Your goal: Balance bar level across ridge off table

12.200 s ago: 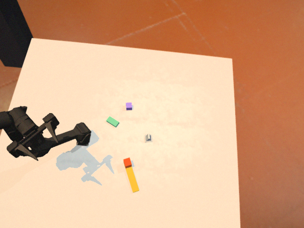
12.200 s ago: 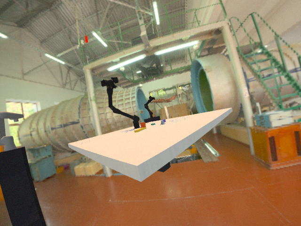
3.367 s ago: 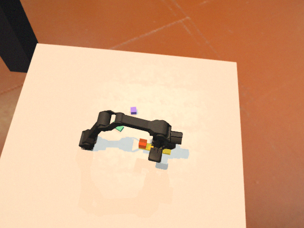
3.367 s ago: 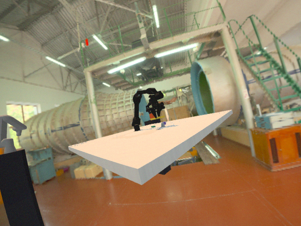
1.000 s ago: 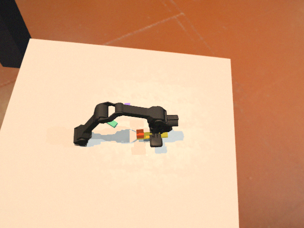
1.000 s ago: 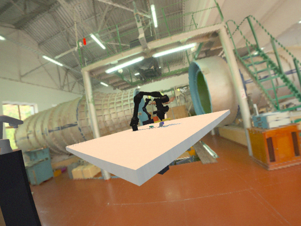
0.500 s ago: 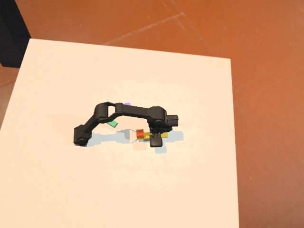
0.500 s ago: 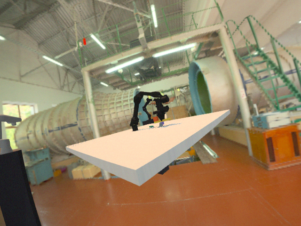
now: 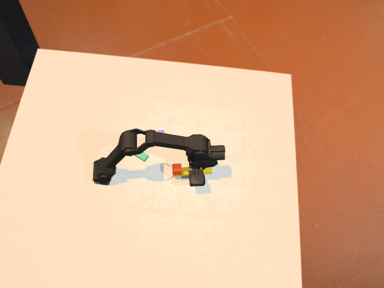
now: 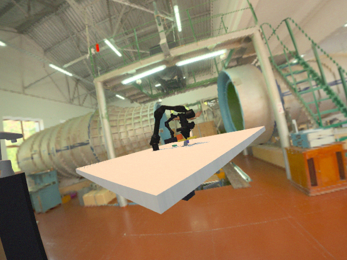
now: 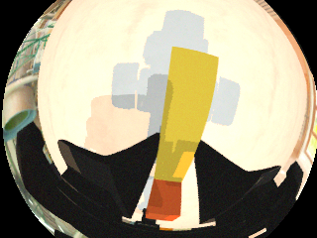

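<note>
The yellow bar (image 9: pixel 207 170) (image 10: pixel 191 137) (image 11: pixel 193 89) has a red-orange block (image 9: pixel 176 169) (image 10: pixel 179 136) (image 11: pixel 164 198) at one end, the end nearer the arm's base. My gripper (image 10: pixel 186 138) (image 11: pixel 179 139) is shut on the bar between the block and the far end. In the top view the fingertips are hidden by the gripper body. The bar looks roughly level and above the table. A small blue-grey piece (image 10: pixel 185 143), possibly the ridge, shows below the bar in the exterior view. Whether they touch cannot be told.
A green flat piece (image 9: pixel 142 156) (image 10: pixel 174 145) lies between the arm's base and the bar, toward the top in the top view. A small purple piece (image 9: pixel 160 131) shows behind the forearm there. The white table (image 9: pixel 155 242) (image 10: pixel 156 173) has its edges well away from the gripper.
</note>
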